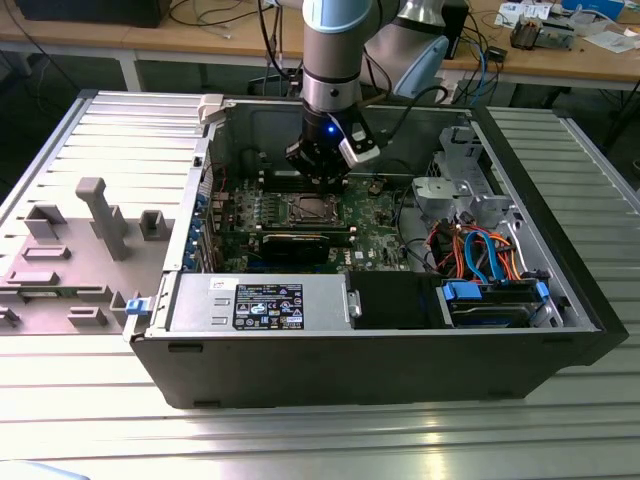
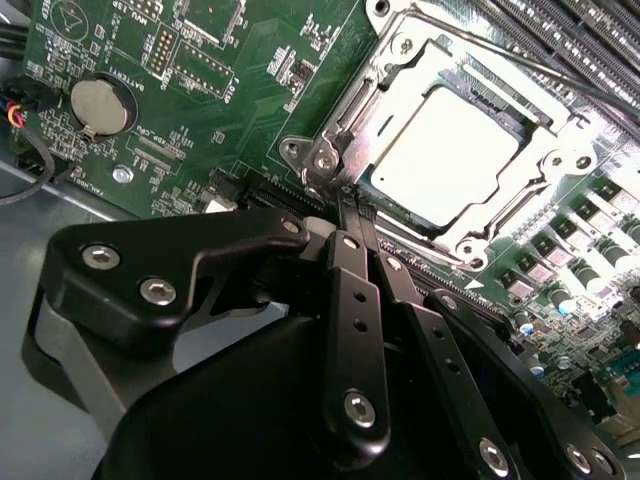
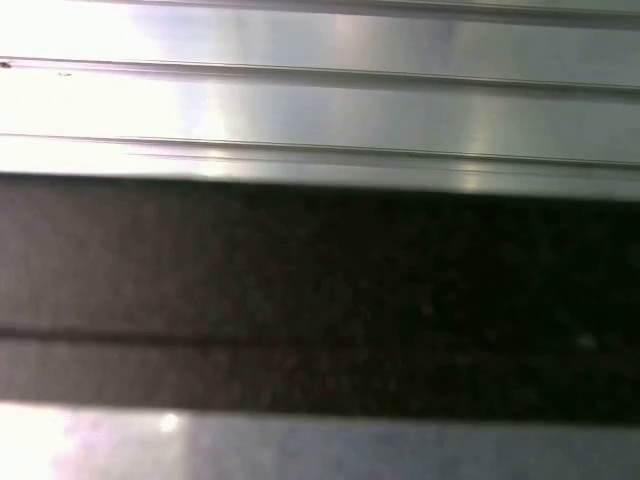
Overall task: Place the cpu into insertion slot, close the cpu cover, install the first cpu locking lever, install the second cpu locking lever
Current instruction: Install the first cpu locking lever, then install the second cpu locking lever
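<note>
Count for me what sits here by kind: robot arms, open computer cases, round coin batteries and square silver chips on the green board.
robot arm: 1
computer case: 1
coin battery: 1
square silver chip: 1
Total: 4

No legible print on any surface.

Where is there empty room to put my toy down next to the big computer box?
The ribbed metal table is bare in front of the computer case. Inside, it is crowded: the gripper hangs over the cpu, with cables nearby.
</note>
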Controlling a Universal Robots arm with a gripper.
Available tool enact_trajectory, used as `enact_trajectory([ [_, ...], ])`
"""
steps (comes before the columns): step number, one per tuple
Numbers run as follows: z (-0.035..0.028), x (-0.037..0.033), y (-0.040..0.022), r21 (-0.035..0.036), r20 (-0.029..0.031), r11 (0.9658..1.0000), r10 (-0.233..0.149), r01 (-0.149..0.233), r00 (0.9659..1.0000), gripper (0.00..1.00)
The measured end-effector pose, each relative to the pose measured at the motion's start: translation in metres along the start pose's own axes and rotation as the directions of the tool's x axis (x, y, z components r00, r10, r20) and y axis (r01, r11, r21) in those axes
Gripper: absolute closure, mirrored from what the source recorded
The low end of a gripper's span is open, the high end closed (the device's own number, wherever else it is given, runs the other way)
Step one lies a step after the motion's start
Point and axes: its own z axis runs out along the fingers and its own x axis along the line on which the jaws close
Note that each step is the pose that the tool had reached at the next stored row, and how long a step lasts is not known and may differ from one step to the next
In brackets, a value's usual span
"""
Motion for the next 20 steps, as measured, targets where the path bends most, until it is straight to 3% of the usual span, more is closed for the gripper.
enact_trajectory([
  [15, -0.0014, 0.0002, -0.0033, 0.0001, 0.0, 1.0, 0.0, 0.0, 1.0, 0.89],
  [20, -0.0127, -0.0002, -0.003, 0.0044, -0.0002, 1.0, 0.0, 0.0, 1.0, 0.89],
])
